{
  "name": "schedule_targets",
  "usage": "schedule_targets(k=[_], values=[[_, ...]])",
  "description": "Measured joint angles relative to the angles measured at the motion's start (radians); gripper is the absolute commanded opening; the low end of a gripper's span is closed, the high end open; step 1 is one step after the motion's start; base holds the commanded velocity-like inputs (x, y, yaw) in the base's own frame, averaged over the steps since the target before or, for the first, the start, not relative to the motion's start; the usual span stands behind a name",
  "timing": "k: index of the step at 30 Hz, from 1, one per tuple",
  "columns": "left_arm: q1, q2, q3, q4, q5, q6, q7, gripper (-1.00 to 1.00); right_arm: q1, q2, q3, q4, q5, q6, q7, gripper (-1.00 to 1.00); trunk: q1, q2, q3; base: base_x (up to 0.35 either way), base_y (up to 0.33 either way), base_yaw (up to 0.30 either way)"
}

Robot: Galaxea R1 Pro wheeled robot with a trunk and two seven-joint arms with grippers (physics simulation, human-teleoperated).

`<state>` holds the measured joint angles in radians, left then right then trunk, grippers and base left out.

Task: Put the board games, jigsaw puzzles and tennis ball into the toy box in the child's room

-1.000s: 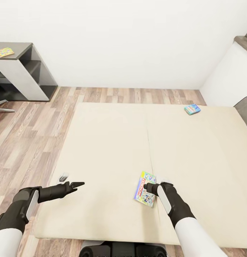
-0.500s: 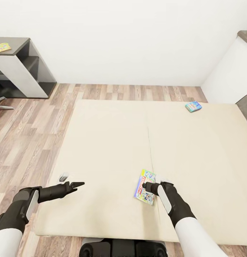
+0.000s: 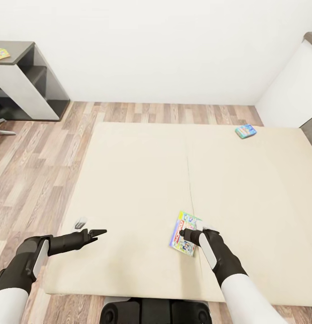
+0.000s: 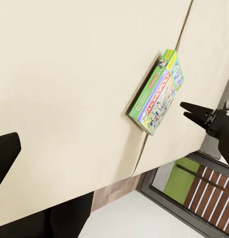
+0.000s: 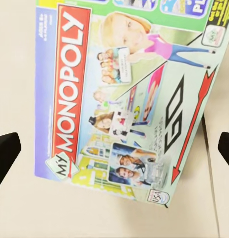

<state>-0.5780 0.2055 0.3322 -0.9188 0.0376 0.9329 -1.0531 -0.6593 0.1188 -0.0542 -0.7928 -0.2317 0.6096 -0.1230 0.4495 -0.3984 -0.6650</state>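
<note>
The right gripper (image 3: 188, 234) is hovering open, fingers spread wide, above the Monopoly game box (image 3: 183, 234) lying flat on the bed (image 3: 142, 180). Judgement: it needs centring across the box's narrow width, then lowering squarely until both fingers are straddling the edges before closing

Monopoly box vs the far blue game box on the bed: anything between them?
Head view: only bare cream bed between Monopoly box and blue game box.

Matt cream bed (image 3: 142, 180) (cloth-like), glossy printed board game (image 5: 127, 99), wood-plank floor (image 3: 38, 162).
</note>
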Motion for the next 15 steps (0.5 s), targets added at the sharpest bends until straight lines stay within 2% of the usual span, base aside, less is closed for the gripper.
schedule_targets(k=[15], values=[[0.0,0.0,0.001,0.0,0.0,0.0,0.0,1.0,0.0,0.0,0.004,0.0,0.0,-0.021,0.0,1.0,0.0,0.0,-0.003,0.0,0.0,0.0]])
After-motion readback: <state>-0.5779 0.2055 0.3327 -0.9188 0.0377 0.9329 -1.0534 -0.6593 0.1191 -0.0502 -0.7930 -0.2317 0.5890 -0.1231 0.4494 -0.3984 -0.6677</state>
